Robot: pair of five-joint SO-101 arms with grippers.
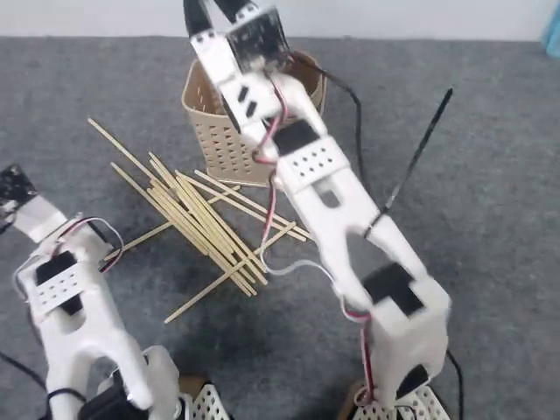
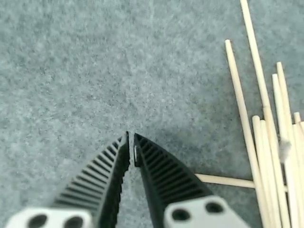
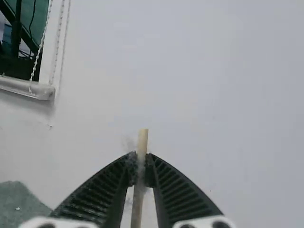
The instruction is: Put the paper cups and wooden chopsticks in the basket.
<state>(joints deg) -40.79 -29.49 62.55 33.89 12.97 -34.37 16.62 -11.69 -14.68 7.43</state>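
Right gripper [image 3: 141, 166] clamped on one stick [image 3: 142, 140], its end poking past the tips; basket [image 1: 214, 144] below that arm; left gripper [image 2: 131, 142] closed and empty over carpet [image 2: 95, 71]; loose sticks [image 2: 270, 156] just beside it.

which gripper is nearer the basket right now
Right. The right gripper is raised up by the basket, shut on a chopstick. The left gripper sits low over the carpet beside the loose chopsticks, well away from the basket.
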